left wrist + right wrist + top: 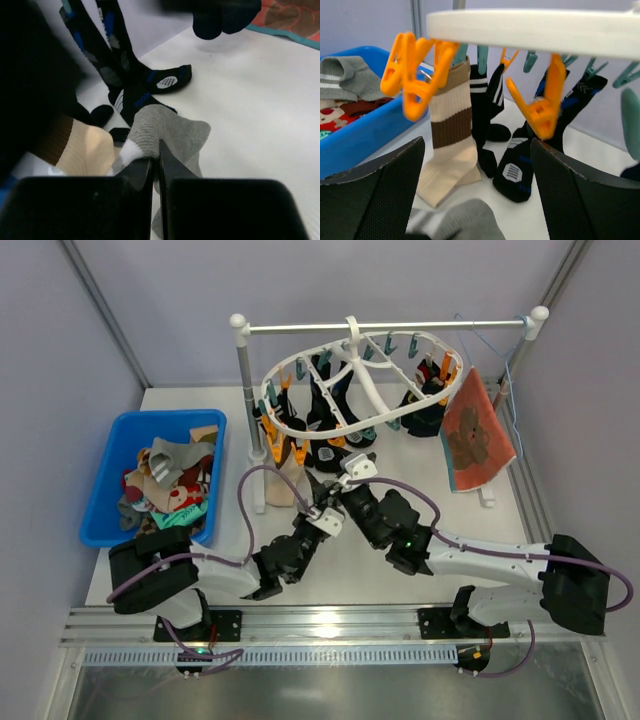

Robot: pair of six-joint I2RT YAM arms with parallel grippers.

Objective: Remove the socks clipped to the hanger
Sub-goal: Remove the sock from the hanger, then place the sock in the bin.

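Observation:
The white oval hanger hangs from the rail with orange and teal clips; its rim crosses the top of the right wrist view. Black socks and a beige-and-brown striped sock hang clipped to it. My left gripper is shut on a grey sock with a white patch, held low over the table below the hanger. My right gripper is open and empty, just under the hanger's near rim, facing an orange clip. The grey sock lies below it.
A blue bin at the left holds several loose socks. An orange-red flower-print cloth hangs on a blue wire hanger at the right. The rail stand's post stands left of the hanger. Both arms cross the table's near middle.

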